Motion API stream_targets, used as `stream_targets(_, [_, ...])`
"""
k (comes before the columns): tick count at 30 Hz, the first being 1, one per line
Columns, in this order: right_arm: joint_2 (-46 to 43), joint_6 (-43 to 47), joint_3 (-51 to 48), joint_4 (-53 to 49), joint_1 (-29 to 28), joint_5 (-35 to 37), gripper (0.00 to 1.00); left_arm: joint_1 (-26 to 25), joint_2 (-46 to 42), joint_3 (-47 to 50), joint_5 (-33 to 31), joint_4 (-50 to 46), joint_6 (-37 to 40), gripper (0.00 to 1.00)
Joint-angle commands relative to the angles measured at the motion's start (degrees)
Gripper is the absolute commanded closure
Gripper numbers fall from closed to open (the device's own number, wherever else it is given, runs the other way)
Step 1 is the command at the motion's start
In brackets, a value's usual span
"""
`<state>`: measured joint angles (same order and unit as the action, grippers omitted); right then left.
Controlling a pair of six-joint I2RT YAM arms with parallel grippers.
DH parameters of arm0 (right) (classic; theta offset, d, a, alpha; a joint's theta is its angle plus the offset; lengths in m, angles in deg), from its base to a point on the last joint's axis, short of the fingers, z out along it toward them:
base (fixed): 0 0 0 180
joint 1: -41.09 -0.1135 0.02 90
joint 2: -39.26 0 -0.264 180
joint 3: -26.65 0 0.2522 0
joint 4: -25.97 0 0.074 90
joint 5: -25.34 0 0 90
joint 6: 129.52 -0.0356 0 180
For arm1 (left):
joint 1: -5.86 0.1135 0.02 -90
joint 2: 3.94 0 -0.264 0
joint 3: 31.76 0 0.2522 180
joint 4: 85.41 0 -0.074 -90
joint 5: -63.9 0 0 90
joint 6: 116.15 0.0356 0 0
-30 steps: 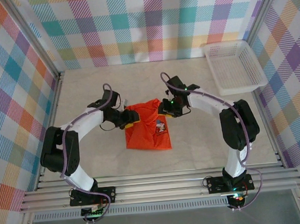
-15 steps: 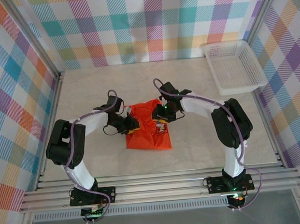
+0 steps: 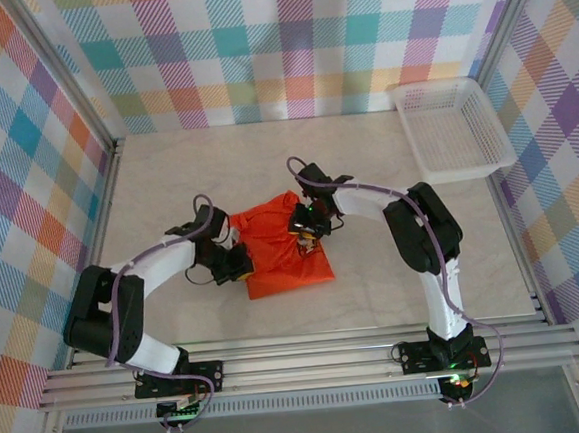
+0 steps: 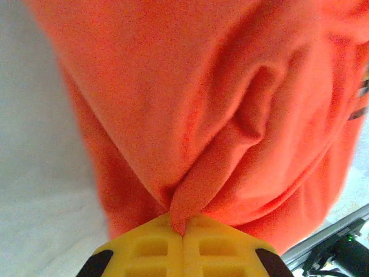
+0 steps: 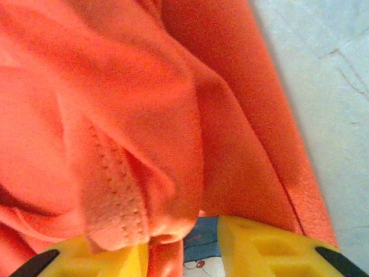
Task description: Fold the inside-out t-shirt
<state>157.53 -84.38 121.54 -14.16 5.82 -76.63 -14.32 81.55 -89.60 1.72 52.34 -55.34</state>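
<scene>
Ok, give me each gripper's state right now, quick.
Left gripper: closed, pinching a fold of the t-shirt.
Right gripper: closed on a thick bunch of the t-shirt, jaws held partly apart by it.

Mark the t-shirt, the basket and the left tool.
t-shirt (image 3: 291, 266): top view, bare orange cloth below the arms.
basket (image 3: 453, 128): top view, bare mesh floor.
left tool (image 4: 183, 229): left wrist view, where its shut yellow tips meet, pinching a fold of the cloth.
</scene>
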Motion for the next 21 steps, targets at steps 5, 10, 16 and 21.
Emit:
stream_targets(5, [0.86,-0.83,-0.94,-4.26,-0.13,5.26,0.62,-1.65,-3.75,7.28,0.84,-0.31,-4.85,1.0])
stream_targets(10, [0.06,0.5,2.24,-5.58,-1.59,3.97,0.6,-2.04,-0.56,5.86,1.06,2.19,-5.34,0.85])
stream_targets(16, [-5.51,4.02,4.91,-9.78,-2.62,1.95,0.57,-2.14,-0.6,-2.71,-1.82,-4.81,-3.02,0.59])
stream_targets(21, [-12.39,5.51,-0.77,-10.41,-3.09,0.53,0.56,-2.14,-2.75,-13.13,-12.26,-18.13,0.38,0.58])
